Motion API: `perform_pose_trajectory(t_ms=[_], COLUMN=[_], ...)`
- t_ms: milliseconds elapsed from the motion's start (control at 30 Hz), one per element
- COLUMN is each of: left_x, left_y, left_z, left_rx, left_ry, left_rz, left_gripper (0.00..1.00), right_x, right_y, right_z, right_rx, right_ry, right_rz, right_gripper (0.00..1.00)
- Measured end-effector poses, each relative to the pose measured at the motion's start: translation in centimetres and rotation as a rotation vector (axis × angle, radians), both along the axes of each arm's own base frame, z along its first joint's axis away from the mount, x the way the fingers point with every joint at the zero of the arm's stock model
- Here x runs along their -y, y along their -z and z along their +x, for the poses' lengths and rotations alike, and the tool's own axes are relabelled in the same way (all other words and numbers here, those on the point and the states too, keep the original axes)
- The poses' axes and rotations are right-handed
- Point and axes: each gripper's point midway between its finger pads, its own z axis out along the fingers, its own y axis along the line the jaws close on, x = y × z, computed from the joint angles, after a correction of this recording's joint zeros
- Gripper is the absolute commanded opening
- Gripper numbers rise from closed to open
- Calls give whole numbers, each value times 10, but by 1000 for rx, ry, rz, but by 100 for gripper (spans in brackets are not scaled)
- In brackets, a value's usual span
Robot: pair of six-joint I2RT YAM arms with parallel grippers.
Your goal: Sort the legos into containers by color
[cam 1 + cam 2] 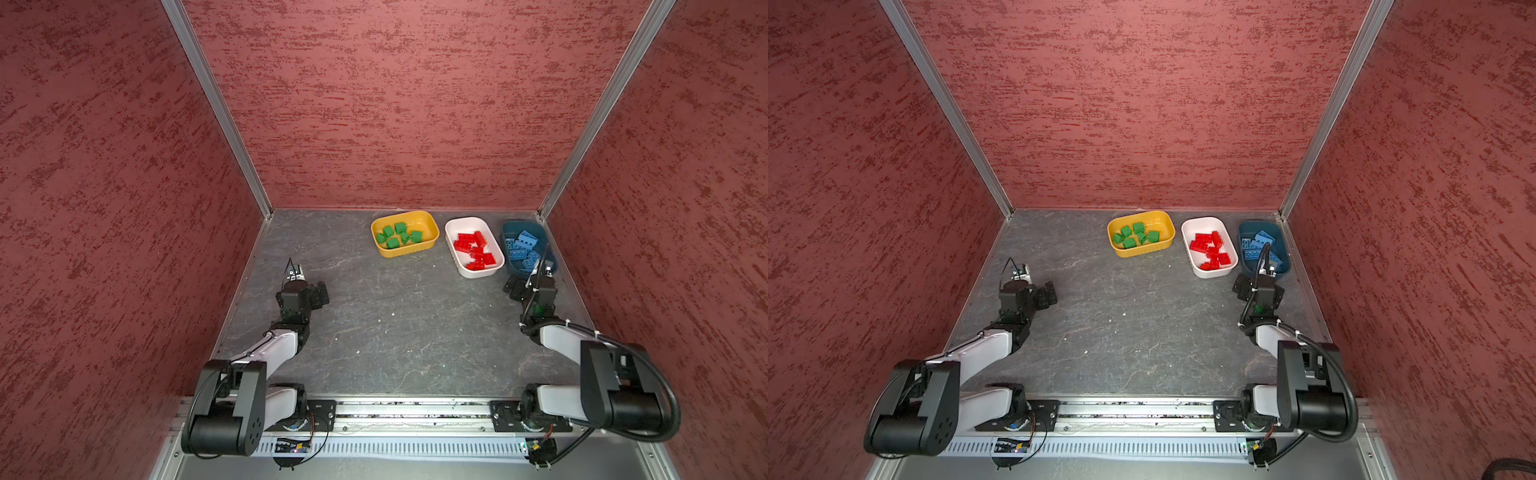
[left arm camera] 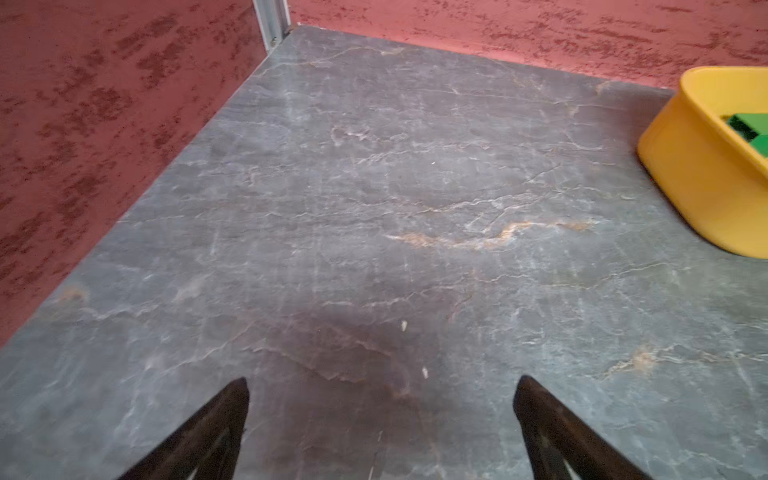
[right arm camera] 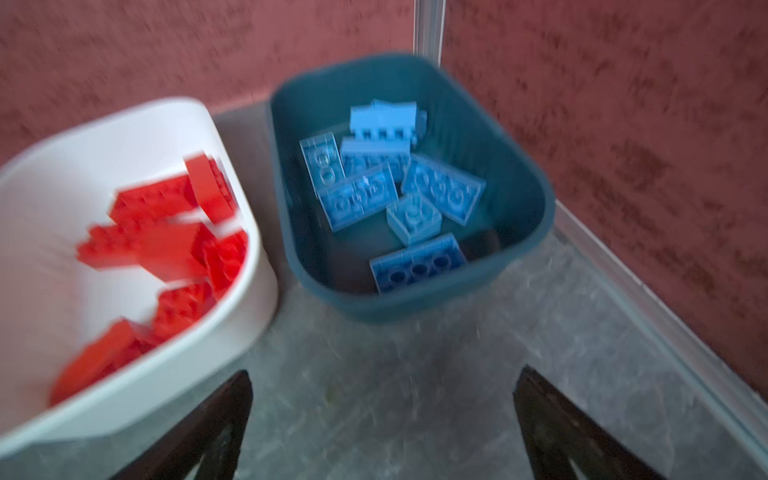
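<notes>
In both top views, three containers stand in a row along the back right. The yellow tub (image 1: 409, 250) holds green legos (image 1: 399, 235), the white tub (image 1: 478, 272) holds red legos (image 1: 473, 249), and the dark teal tub (image 1: 508, 229) holds blue legos (image 1: 524, 245). My left gripper (image 1: 322, 295) hovers open and empty over bare table at the left, well short of the yellow tub (image 2: 690, 166). My right gripper (image 3: 382, 382) is open and empty just in front of the teal tub (image 3: 415, 299) and next to the white tub (image 3: 124, 395).
Red textured walls with metal corner posts (image 1: 220, 108) enclose the grey slate table (image 1: 395, 332) on three sides. The teal tub sits tight in the back right corner. The arms' bases stand on a rail (image 1: 411, 415) along the front edge.
</notes>
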Motion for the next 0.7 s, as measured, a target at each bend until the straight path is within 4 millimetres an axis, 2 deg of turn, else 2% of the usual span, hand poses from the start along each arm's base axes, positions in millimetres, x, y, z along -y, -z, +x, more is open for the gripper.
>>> perform_pose_trajectory(t_ms=[67, 200, 300, 333, 400, 533, 700], left_x=[2, 3, 3, 3, 6, 7, 8], left_y=[-7, -22, -17, -6, 3, -5, -10], left_z=[10, 28, 41, 40, 40, 45, 47], left_rx=[36, 126, 189, 160, 137, 171, 191], left_ry=[19, 41, 61, 71, 94, 108, 108], left_rz=[7, 26, 22, 18, 14, 11, 11], left_gripper=[99, 99, 99, 99, 100, 99, 99], right_x=[-1, -15, -27, -29, -31, -34, -39], right_y=[2, -22, -16, -13, -14, -28, -32], right_z=[5, 27, 23, 20, 20, 24, 25], right_rx=[20, 173, 208, 207, 217, 272, 289], right_ry=[-23, -130, -194, -206, -219, -237, -274], right_rz=[2, -2, -3, -2, -4, -19, -23], right_gripper=[99, 99, 99, 99, 99, 99, 99])
